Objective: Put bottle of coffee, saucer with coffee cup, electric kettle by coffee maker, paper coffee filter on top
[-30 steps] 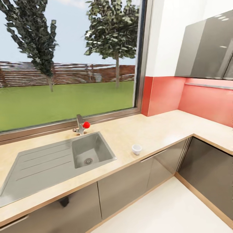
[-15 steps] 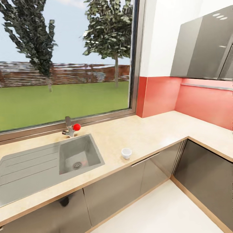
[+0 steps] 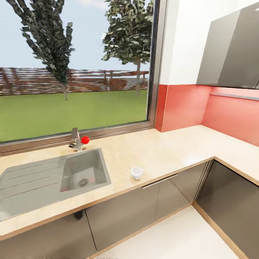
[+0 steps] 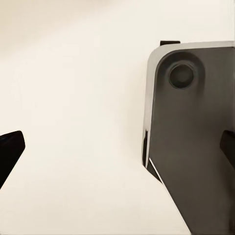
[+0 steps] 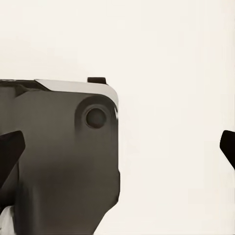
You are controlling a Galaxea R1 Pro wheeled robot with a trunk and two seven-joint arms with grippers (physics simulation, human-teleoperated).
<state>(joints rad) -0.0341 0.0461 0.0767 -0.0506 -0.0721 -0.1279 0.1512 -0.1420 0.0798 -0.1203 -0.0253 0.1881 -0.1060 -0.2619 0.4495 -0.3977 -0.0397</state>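
in the head view, the coffee cup [image 3: 136, 173] is sitting upright at lower centre on the countertop [image 3: 169, 151], near its front edge and to the right of the steel sink [image 3: 54, 178]; it is small, white and rounded, its handle not discernible. a tap with a red knob [image 3: 85, 140] is standing behind the sink under the window.

in the left wrist view, the left gripper [image 4: 117, 147] is hanging with its dark fingertips spread wide at the frame's edges, over pale floor beside the robot's dark base [image 4: 196, 142].

in the right wrist view, the right gripper [image 5: 117, 147] is likewise spread wide, holding nothing, beside the same base.
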